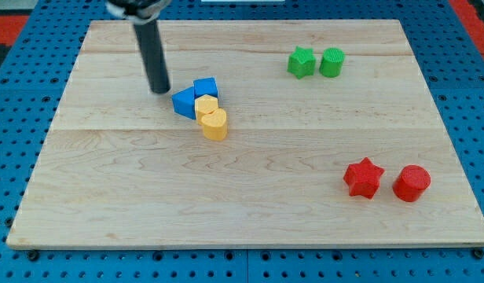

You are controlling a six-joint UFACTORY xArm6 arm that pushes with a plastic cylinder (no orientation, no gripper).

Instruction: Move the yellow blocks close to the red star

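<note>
Item one, far left of the wooden board: my tip, the lower end of a dark upright rod, grasping nothing since it has no jaws, resting on the board just left of the blue cluster and apparently not yet touching it. Its placement suggests a push toward the right, with the cluster lying between it and the goal. Item two: blue triangular block, lying left of the yellow pair and touching it. Item three: blue cube-like block, at the far side of the cluster, touching the upper yellow piece. Item four, task object: yellow block, roughly hexagonal, wedged against both blue blocks. Item five, task object: yellow heart-shaped block, touching the near side of the first yellow. Together the yellow pair forms a short line whose long axis runs from far-left to near-right, its near end pointing broadly toward the red pieces. Item six, far right: green star and green cylinder, side by side, clear of any likely path. Item seven, near right: red star, the goal, well apart from the yellow pair. Item eight: red cylinder, just right of the star.
</note>
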